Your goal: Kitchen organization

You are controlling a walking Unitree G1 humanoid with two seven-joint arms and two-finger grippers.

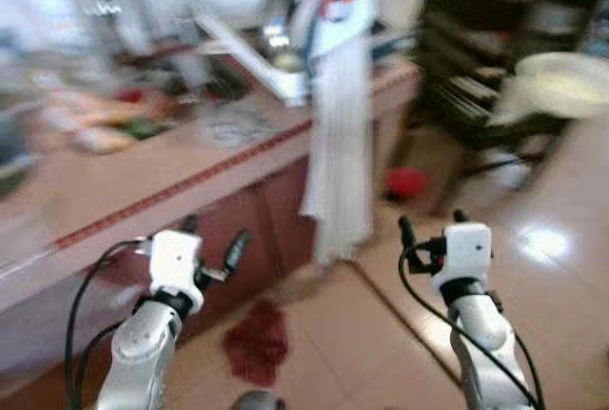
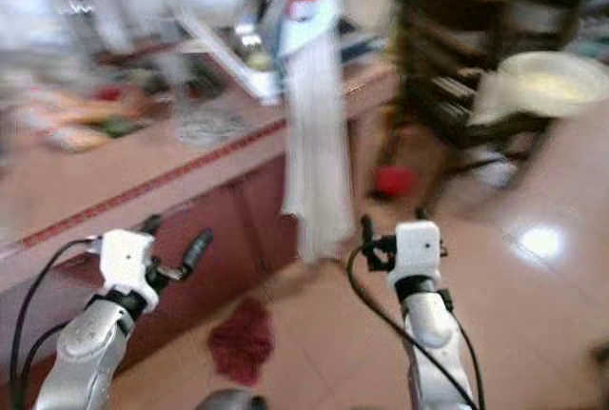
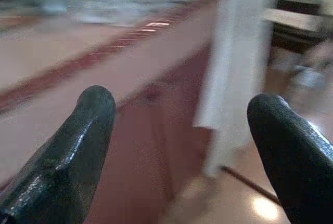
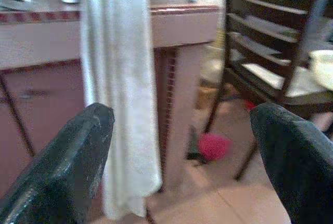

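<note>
The head views are blurred by motion. A pink kitchen counter [image 1: 190, 167] runs from the left toward the middle, with a sink [image 1: 276, 58] and several blurred items on it. A long white cloth [image 1: 335, 144] hangs over the counter's end. My left gripper [image 1: 211, 244] is raised in front of the counter's brown cabinet face, open and holding nothing. My right gripper [image 1: 430, 224] is raised over the floor to the right of the cloth, open and holding nothing. In the wrist views the left fingers [image 3: 67, 161] and the right fingers [image 4: 62, 167] stand wide apart.
A dark red rag [image 1: 255, 339] lies on the tiled floor by the cabinet. A small red object [image 1: 406, 182] sits on the floor beyond the cloth. A dark slatted chair [image 1: 476, 58] and a pale round basin [image 1: 561, 82] stand at the right.
</note>
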